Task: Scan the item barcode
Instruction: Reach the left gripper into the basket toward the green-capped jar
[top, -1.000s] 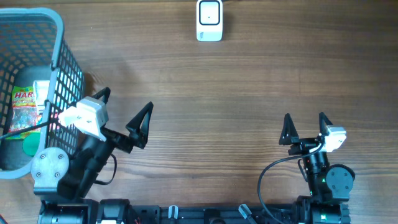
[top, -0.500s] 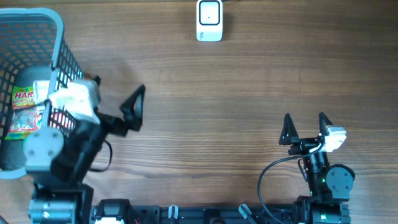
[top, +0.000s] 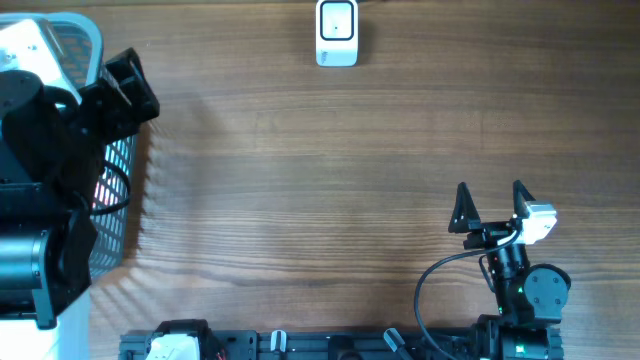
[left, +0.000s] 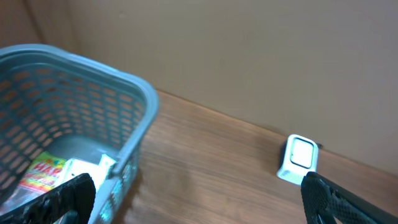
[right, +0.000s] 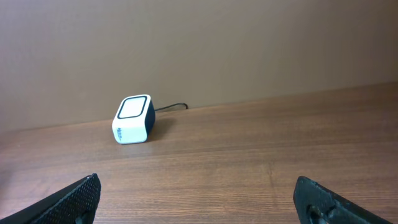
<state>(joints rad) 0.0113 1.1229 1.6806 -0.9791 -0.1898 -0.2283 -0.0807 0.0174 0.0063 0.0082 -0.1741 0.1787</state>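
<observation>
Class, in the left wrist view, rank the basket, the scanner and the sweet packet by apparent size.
Largest: basket.
Then scanner and sweet packet: about alike. The packet is partly hidden, so I leave them unranked.

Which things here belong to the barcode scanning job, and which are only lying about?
Job:
- scanner
- basket
- candy bag inside it, likely the item

Lying about:
- pale packet beside the bag, perhaps a later item
- table
</observation>
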